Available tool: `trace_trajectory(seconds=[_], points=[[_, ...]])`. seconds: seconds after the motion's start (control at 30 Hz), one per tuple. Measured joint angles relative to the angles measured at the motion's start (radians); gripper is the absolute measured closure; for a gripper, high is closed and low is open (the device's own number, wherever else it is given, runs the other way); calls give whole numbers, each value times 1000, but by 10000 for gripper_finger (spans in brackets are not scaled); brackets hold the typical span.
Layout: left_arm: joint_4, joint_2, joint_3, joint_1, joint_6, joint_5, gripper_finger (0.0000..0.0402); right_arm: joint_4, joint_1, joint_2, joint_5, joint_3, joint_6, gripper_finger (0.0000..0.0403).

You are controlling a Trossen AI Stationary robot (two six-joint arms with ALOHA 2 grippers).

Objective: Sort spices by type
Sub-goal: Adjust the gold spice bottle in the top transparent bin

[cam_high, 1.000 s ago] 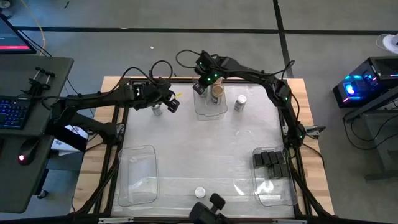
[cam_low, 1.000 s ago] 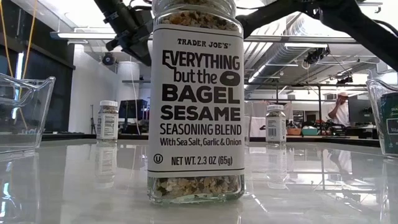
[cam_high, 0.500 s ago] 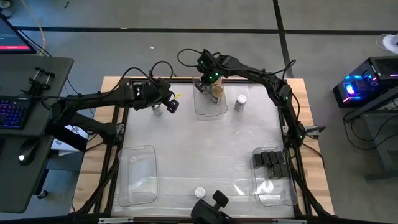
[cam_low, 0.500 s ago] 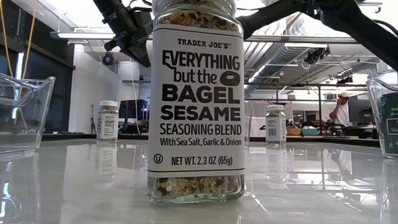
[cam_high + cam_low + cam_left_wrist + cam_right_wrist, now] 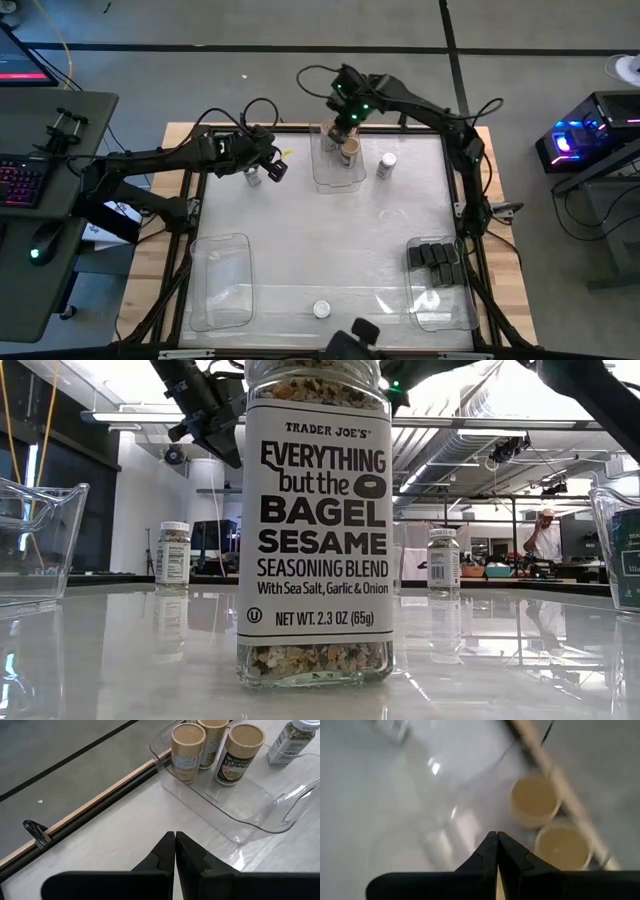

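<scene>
The right hand hangs over the tan-lidded jars in the far clear bin, fingers pressed together, holding nothing. The left hand, likewise closed and empty, sits beside a white-lidded jar on the desk.

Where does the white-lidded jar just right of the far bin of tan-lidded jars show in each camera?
High view: the white-lidded jar stands at the far side, just right of the clear bin.
Low view: far back, right of centre.
Left wrist view: beyond the bin, at the picture's edge.
Right wrist view: cannot be made out.
Shared landmark: the clear bin holding the tan-lidded jars.
</scene>
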Motion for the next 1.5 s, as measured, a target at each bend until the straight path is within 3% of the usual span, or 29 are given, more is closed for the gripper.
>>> trace_trajectory(seconds=[0.13,0.23,0.6,1.5], points=[[0,0,0,0,0,0,401,-134,3,-1,-68,-36,-55,403],[-7,0,0,0,0,-1,401,-118,12,0,-76,-93,-64,403],[-26,0,0,8,27,-16,401,-96,1,1,68,-158,-59,403],[-29,0,-1,47,44,19,401,-89,-47,1,113,-158,4,403]])
